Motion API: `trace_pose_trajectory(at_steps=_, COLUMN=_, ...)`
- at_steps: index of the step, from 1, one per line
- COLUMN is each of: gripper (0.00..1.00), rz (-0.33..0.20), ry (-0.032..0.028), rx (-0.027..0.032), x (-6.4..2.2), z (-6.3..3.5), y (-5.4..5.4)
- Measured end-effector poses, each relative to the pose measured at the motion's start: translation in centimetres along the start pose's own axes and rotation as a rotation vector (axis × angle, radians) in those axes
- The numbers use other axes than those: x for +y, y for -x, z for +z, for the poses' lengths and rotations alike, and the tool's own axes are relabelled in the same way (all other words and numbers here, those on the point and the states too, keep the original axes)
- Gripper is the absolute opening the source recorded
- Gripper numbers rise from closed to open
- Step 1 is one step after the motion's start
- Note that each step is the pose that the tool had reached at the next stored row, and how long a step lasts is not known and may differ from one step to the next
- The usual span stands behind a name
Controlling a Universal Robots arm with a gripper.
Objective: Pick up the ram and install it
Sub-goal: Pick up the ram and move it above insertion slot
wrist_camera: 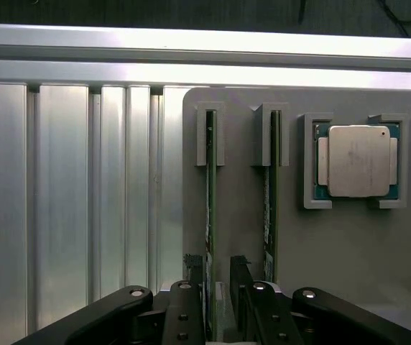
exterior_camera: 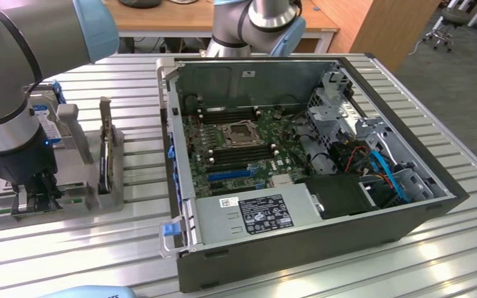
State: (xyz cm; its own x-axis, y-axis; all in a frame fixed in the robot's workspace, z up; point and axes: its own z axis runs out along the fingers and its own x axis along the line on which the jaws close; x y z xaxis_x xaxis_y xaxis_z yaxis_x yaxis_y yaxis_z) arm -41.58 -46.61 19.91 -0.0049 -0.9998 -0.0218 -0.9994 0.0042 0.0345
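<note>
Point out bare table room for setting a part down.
Bare: silver slatted table between grey parts holder and near edge; slats beyond the open black computer case on the exterior view's right. Crowded: holder, under the black gripper.

Two ram sticks (wrist_camera: 210, 215), one silver processor chip (wrist_camera: 358, 160), one grey holder tray (wrist_camera: 335, 244), one open computer case (exterior_camera: 322, 245).

The gripper (wrist_camera: 217, 279) is straddling the ram (wrist_camera: 210, 187) with its fingers (wrist_camera: 240, 280) spread, leaving slim room on each side. A second stick (wrist_camera: 270, 194) is standing just outside one finger, crowding it. Past the other finger, bare table (wrist_camera: 62, 201) is lying free. The computer case (exterior_camera: 371, 230) is sitting well apart.
</note>
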Motion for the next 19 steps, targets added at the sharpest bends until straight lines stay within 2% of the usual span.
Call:
trace_pose_trajectory(at_steps=3, gripper=0.28, rz=0.000, ry=-0.0001, rx=0.0000, x=0.00, z=0.00, y=0.00)
trace_pose_trajectory(at_steps=4, gripper=0.21, rz=0.000, ry=0.0000, rx=0.0000, x=0.00, z=0.00, y=0.00)
trace_pose_trajectory(at_steps=13, gripper=0.21, rz=0.000, ry=0.0000, rx=0.0000, x=0.00, z=0.00, y=0.00)
trace_pose_trajectory(at_steps=15, gripper=0.20, rz=0.000, ry=0.0000, rx=0.0000, x=0.00, z=0.00, y=0.00)
trace_pose_trajectory(at_steps=16, gripper=0.13, rz=0.000, ry=0.0000, rx=0.0000, x=0.00, z=0.00, y=0.00)
trace_pose_trajectory(at_steps=19, gripper=0.12, rz=0.000, ry=0.0000, rx=0.0000, x=0.00, z=0.00, y=0.00)
